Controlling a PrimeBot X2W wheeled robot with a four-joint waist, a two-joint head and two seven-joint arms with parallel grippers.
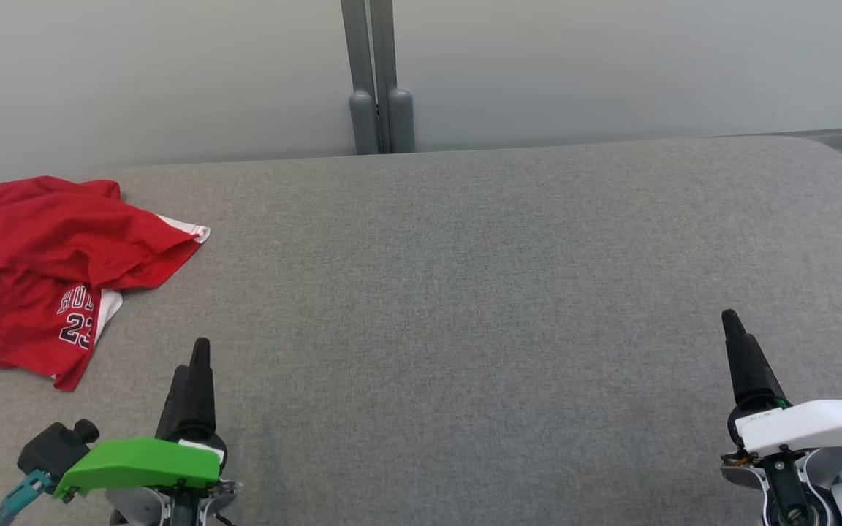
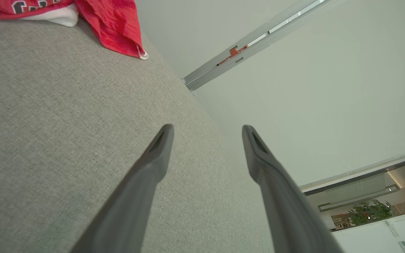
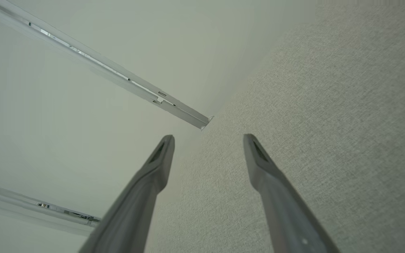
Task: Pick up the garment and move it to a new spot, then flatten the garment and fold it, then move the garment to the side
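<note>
- The garment [image 1: 48, 256] is a red jersey with white trim and a dark "23" on it. It sits crumpled in a heap at the far left of the grey table [image 1: 465, 292], and part of it runs off the left edge of the head view.
- It's bunched up and folded over itself. One white-edged corner pokes out to the right, toward the middle of the table.
- The left gripper [image 1: 193, 356] is at the near left, just right of the heap and nearer than it. It's close to the cloth but not touching it, with its tips pointing toward the far side.
- In the left wrist view its two dark fingers [image 2: 153, 165] are spread with a clear gap between them, so it's released and gripping nothing. A bit of red hem shows at the top left of that view, well past the tips.
- The right gripper [image 1: 731, 321] is at the near right, well apart from the garment, over bare table.
- From the head view its fingers line up as one dark spike. The right wrist view shows them parted too, with just grey fabric and wall between them.
- The left wrist has a green cover [image 1: 139, 464], and the right one has a white cover [image 1: 808, 424].
- Past the table's far edge there's a pale wall [image 1: 611, 66] with a grey double post [image 1: 377, 73] running up near the middle.
</note>
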